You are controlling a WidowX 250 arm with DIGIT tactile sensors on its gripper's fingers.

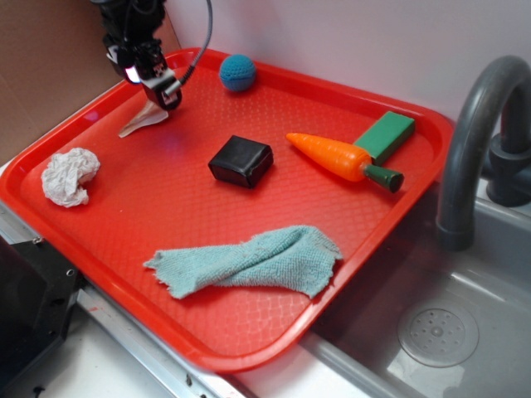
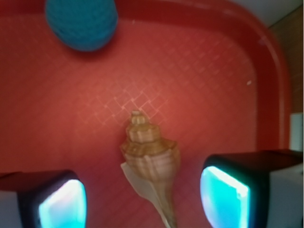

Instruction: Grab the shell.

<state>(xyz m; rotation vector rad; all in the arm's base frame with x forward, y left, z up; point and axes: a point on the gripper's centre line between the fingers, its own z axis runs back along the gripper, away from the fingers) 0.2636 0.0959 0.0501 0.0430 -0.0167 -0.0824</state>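
The shell (image 2: 148,159), tan with ridged whorls and a long pale point, lies on the red tray (image 2: 199,85) between my fingers in the wrist view. In the exterior view the shell (image 1: 143,121) sits near the tray's far left corner, partly under my gripper (image 1: 159,89). The gripper (image 2: 142,199) is open, one glowing pad on each side of the shell with a gap on both sides; neither pad touches it.
On the red tray (image 1: 124,207) also lie a blue knitted ball (image 1: 237,72), a crumpled white paper ball (image 1: 70,176), a black block (image 1: 241,160), a toy carrot (image 1: 338,157), a green block (image 1: 384,135) and a teal cloth (image 1: 253,261). A sink with a grey faucet (image 1: 469,141) is at the right.
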